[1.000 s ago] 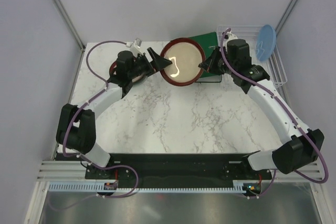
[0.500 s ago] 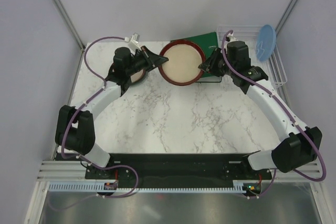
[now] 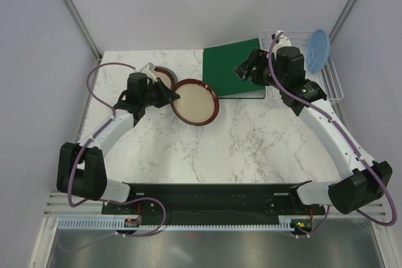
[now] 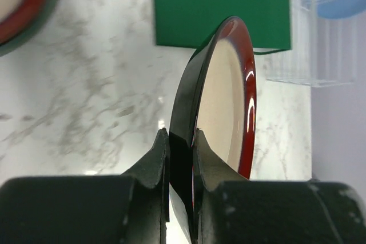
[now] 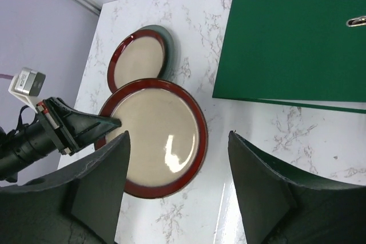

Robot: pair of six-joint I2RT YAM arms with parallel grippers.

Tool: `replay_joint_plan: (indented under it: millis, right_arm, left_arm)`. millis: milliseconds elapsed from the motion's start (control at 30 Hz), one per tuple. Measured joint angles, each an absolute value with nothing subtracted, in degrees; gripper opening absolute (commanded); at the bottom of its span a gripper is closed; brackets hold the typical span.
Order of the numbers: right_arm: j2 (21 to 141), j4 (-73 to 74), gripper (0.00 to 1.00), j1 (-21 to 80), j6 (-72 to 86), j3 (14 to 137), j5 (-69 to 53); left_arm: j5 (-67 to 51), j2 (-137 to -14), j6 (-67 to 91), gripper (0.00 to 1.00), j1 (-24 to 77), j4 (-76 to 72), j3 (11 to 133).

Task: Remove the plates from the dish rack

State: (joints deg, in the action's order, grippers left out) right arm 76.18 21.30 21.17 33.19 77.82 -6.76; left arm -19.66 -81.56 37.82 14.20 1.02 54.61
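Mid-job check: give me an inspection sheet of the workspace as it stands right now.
Surface: white marble table, no spills seen.
Job's things: one beige plate clamped at its rim; second beige plate stacked on grey-green plate; light blue plate upright in dish rack.
Clutter: green binder beside the rack.
Grippers: left gripper shut on the beige plate; right gripper open, empty.
Cables: purple cables loop along both arms.
Surroundings: plain walls, nothing else seen.
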Motion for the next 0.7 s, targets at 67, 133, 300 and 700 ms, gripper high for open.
replay_joint_plan:
  millis: [67,133,300,700]
  right_arm:
    - [76.0,21.3,0.77,21.2,32.6,77.9,-6.1]
    - [76.0,21.5,0.76,21.2,32.0,77.9,-5.2]
    - [76.0,22.3,0.77,20.8,29.9,77.9,-2.7]
    - [76.0,23.7,0.76,19.7,28.2,77.9,-1.6]
  left_arm:
    - [-19.0,-80.1,37.1,0.02,11.6,3.0,52.4]
    - [-18.6,-78.7,36.3,0.02,8.7,4.3,50.6]
    - [-18.2,-77.1,34.6,0.02,2.3,5.1,47.7]
    - [-18.7,-86.3,33.2,0.02,-6.9,6.8,57.7]
